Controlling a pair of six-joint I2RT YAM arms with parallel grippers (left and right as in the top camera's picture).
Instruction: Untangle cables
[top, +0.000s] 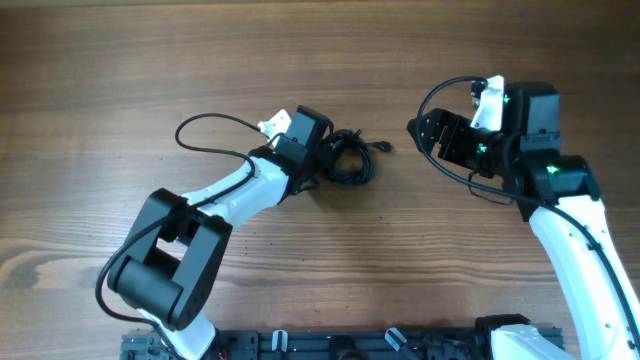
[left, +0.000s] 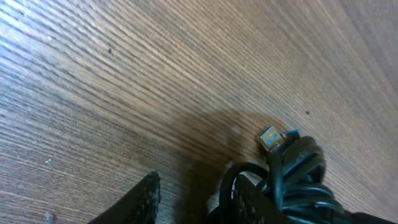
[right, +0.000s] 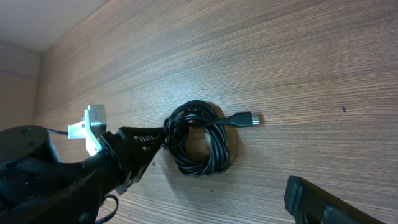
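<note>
The cables (top: 350, 160) are thin black cords wound into one small coil at mid-table, with a plug end (top: 382, 147) sticking out to the right. My left gripper (top: 322, 162) sits at the coil's left edge. In the left wrist view the coil (left: 305, 180) lies at lower right with a blue-tipped plug (left: 272, 138). One strand loops over the right finger (left: 252, 202), and bare table shows between it and the left finger (left: 142, 198), so the jaws stand partly apart. My right gripper (top: 420, 140) hovers open to the right of the coil (right: 199, 140).
The wooden table (top: 150, 60) fills all views. The left arm's own thicker black wire (top: 205, 135) arcs to the left of its wrist. One finger (right: 323, 202) of the right gripper shows at the lower right of its wrist view.
</note>
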